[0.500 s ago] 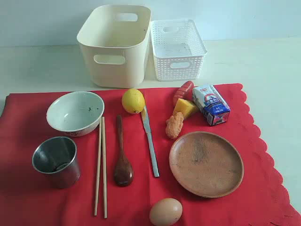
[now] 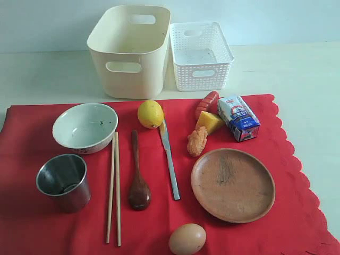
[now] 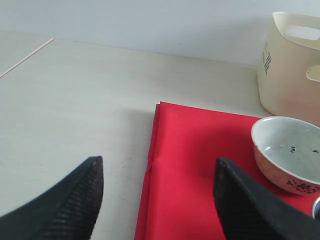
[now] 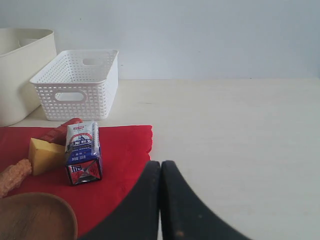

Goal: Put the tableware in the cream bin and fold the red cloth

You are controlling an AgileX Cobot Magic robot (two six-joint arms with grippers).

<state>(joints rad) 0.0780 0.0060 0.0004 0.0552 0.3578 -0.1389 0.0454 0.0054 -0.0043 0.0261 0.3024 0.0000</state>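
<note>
The red cloth lies spread flat under the tableware: a pale bowl, steel cup, chopsticks, dark wooden spoon, knife and brown plate. Behind the cloth stands the cream bin, with nothing in it. Neither arm shows in the exterior view. My left gripper hangs open over the cloth's edge, near the bowl. Shut with nothing in it, my right gripper hovers by the cloth's scalloped edge.
A white lattice basket stands right of the cream bin. A lemon, sausage, cheese wedge, fried piece, milk carton and egg also lie on the cloth. Bare pale table surrounds it.
</note>
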